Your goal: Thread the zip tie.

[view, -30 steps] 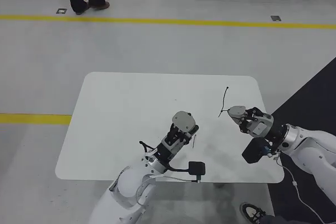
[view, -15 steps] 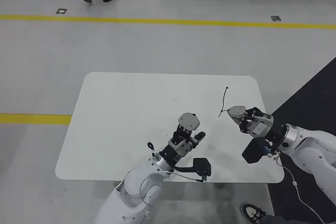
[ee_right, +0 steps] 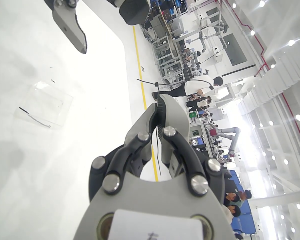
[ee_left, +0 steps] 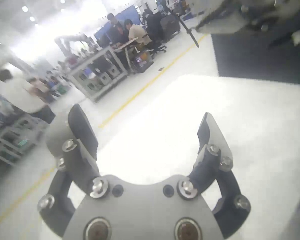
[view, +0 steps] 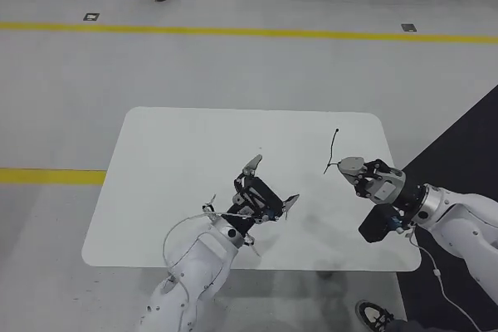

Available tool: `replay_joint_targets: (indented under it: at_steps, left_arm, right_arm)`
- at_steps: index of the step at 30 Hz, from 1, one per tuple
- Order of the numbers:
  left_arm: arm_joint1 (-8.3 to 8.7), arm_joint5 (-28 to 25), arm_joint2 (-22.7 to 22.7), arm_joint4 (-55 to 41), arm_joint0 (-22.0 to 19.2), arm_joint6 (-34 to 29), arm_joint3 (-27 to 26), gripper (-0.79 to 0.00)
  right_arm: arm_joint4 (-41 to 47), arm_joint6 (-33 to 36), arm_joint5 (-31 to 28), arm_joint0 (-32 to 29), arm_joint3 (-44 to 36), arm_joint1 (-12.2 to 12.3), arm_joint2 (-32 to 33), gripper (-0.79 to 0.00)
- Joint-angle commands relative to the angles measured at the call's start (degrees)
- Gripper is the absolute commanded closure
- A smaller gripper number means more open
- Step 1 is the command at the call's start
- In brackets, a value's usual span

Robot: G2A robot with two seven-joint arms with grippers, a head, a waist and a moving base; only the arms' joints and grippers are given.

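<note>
Two pincers are over the white worktop [view: 174, 158]. The right pincer [ee_right: 158, 102] is clamped tight on one black zip tie [ee_right: 156, 84]. The strap runs down between its fingers and out behind them, and a short length with a small square block on it sticks out beyond the tips. From above, a second tie, threaded through that block, shows as a thin dark line crossing just beyond the pincer's tips over the worktop's right side, near the far corner.

The left pincer [ee_left: 141, 113] is spread wide and has nothing in it. It hangs above the near middle of the worktop, well apart from the ties. Its own wrist view catches the second tie farther off, just beyond the tips of the other pincer.

The right wrist view adds one clear plastic sheet [ee_right: 52, 98] lying flat on the worktop with one thin dark strand [ee_right: 35, 119] on it. I cannot tell whether that strand is a third tie. One white label [ee_right: 155, 226] sits at the right pincer's base, its print cut by the edge and unreadable.
</note>
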Motion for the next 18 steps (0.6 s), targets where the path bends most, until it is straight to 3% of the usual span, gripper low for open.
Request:
replay_joint_targets:
  at_steps: [1, 5, 18]
  left_arm:
    - [-0.16, -0.93, -1.06, -10.15, -0.23, -1.5, -0.09, -0.785]
    - [-0.46, -1.05, -2.1, -20.4, -0.23, -1.29, 0.16, -0.785]
    - [-0.46, -1.05, -2.1, -20.4, -0.23, -1.29, 0.16, -0.785]
  right_arm:
    - [0.0, 0.0, 0.0, 0.0, 0.0, 0.0, 0.0, 0.0]
    - [0.0, 0.0, 0.0, 0.0, 0.0, 0.0, 0.0, 0.0]
    - [0.0, 0.0, 0.0, 0.0, 0.0, 0.0, 0.0, 0.0]
